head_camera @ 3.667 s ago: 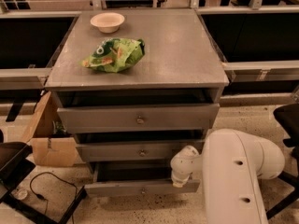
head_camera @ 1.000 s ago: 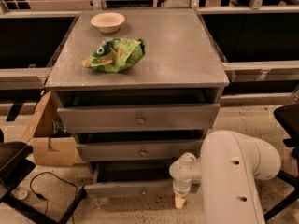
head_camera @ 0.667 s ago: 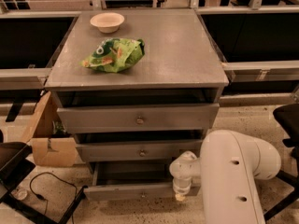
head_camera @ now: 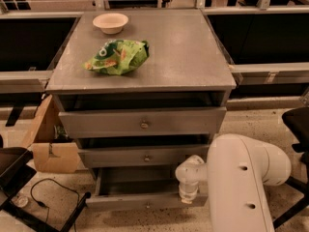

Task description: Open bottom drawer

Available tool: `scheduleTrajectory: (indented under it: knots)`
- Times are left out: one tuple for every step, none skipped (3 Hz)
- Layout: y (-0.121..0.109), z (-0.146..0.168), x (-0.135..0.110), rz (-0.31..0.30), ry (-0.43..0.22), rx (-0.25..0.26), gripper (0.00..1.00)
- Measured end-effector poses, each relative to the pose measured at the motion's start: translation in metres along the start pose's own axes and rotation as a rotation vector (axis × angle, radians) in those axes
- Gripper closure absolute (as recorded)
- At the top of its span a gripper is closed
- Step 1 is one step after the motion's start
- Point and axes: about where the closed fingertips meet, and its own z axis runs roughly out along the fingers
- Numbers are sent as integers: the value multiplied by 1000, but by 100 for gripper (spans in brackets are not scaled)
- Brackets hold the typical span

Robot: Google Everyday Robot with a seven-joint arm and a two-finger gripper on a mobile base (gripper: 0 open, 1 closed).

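Camera view shows gripper (head_camera: pixel 187 194) at right end of open bottom drawer (head_camera: pixel 135 202).

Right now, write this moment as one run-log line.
slim grey bottom drawer: partly pulled out | gripper: low, at drawer's right front | green crinkled bag, pale round bowl: on grey cabinet top

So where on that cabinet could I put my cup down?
The cabinet top is bare on its right half and along the front edge. The left side holds the bowl and green bag. The gripper crowds the right end of the open bottom drawer.
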Motion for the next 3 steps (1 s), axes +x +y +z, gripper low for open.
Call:
scheduleTrajectory:
  knots:
    - [-4,-1,-2,1,0,0,100]
    - [2,-7,-1,30,-7,-19,100]
    - [7,-11,-2,54,-12,-35,100]
